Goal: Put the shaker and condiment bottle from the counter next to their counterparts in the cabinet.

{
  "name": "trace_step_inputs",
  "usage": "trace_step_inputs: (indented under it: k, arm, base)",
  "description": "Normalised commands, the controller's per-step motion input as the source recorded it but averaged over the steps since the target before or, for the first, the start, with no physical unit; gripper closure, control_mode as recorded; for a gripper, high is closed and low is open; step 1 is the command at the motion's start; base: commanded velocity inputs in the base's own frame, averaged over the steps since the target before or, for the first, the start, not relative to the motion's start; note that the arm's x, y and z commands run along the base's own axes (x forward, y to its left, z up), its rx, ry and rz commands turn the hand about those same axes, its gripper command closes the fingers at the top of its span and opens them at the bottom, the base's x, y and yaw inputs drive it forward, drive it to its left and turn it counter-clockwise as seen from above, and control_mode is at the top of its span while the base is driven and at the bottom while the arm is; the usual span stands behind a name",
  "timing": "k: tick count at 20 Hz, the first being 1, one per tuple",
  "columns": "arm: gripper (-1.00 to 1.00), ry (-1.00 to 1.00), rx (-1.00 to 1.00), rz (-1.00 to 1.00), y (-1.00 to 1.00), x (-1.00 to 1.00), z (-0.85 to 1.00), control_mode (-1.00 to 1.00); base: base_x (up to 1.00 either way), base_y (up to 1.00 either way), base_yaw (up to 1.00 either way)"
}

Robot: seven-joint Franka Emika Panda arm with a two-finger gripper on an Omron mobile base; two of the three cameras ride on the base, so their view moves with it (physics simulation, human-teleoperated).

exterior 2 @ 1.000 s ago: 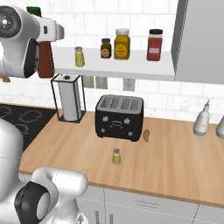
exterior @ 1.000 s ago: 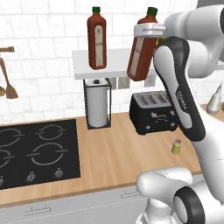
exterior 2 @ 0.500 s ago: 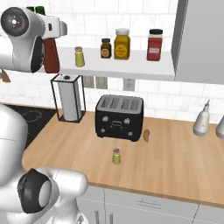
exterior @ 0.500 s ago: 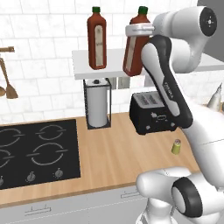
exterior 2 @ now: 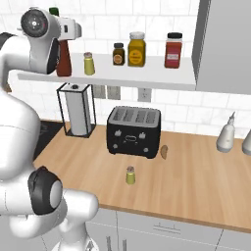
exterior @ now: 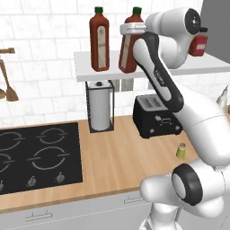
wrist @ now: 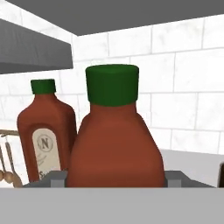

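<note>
My gripper [exterior: 133, 29] is shut on the upper body of the condiment bottle [exterior: 129, 47], reddish-brown with a green cap. It leans slightly, its base at the level of the cabinet [exterior: 204, 66], a white open shelf. Its counterpart [exterior: 99, 41] stands upright just to its left. In the hand view the held bottle [wrist: 116, 144] is large between my fingers [wrist: 58, 177], with the twin [wrist: 45, 131] behind it to the left. The tiny yellow-green shaker [exterior: 181, 150] stands on the wooden counter [exterior: 117, 157] in front of the toaster. A matching shaker [exterior 2: 88, 63] sits on the shelf.
A black toaster [exterior 2: 133, 131] and a paper towel holder [exterior 2: 77, 110] stand under the shelf. A dark brown jar [exterior 2: 118, 54], a mustard-yellow jar [exterior 2: 137, 49] and a red jar [exterior 2: 173, 50] line the shelf. The black hob [exterior: 38, 155] lies at the left.
The arm has carried the held bottle leftward and in over the shelf, closing up on the standing twin. The shaker on the counter has not moved.
</note>
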Motion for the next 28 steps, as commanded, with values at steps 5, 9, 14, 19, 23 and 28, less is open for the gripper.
trace_step_inputs:
  k: [5,9,14,19,23,28]
  arm:
    - [1.0,0.02,-0.02,0.0,0.13,0.52,-0.07,-1.0]
    - [1.0,0.0,-0.01,0.0,0.0,0.21,0.0,-1.0]
    - [1.0,-0.03,0.0,0.0,0.0,0.05,-0.05,-1.0]
    - [1.0,-0.13,0.0,0.02,0.1,0.15,-0.18,-1.0]
    - [1.0,-0.05,0.0,0.08,0.09,0.38,-0.15,-1.0]
    - [1.0,0.09,0.02,0.02,0.0,0.42,-0.03,-1.0]
  base:
    - [0.0,0.0,0.0]
    - [0.0,0.0,0.0]
    - [0.0,0.0,0.0]
    - [0.0,0.0,0.0]
    - [0.0,0.0,0.0]
    - [0.0,0.0,0.0]
